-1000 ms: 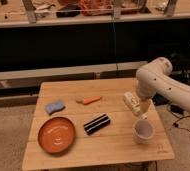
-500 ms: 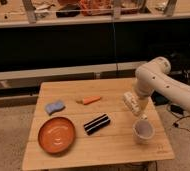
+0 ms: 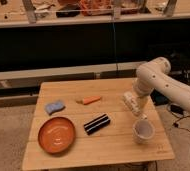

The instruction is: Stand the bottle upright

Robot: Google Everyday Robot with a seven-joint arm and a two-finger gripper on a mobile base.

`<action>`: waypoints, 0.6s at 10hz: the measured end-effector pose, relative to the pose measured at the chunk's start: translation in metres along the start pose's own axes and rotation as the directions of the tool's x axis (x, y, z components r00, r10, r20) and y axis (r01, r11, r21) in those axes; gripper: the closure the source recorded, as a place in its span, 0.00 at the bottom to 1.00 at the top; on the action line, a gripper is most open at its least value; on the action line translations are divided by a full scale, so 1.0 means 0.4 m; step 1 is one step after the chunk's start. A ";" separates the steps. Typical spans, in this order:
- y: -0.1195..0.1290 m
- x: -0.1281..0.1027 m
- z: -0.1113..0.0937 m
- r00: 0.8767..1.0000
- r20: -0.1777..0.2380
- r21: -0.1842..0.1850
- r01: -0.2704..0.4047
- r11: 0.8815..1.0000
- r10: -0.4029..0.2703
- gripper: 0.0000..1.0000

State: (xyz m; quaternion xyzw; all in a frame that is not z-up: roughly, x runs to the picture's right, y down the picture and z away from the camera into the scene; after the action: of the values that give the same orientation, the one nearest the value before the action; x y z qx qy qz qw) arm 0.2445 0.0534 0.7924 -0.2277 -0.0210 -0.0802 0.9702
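Scarcely shifted — gripper [image 3: 137, 108] near the cup [image 3: 143, 132] clamps the bottle [image 3: 129, 101], long axis slanting down-right.

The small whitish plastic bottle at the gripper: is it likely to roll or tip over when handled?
It would probably roll if pushed: the small whitish plastic bottle looks elongated and rounded. Stood up, it may tip easily, being slim. The gripper is right at it, close to the round white cup, so a fall could strike that cup.
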 end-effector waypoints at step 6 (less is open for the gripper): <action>-0.034 -0.003 0.033 1.000 0.023 -0.009 0.017 1.000 -0.017 0.20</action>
State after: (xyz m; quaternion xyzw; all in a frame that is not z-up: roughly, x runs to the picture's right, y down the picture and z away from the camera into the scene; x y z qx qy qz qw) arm 0.2411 0.0474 0.8100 -0.2327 -0.0336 -0.0860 0.9681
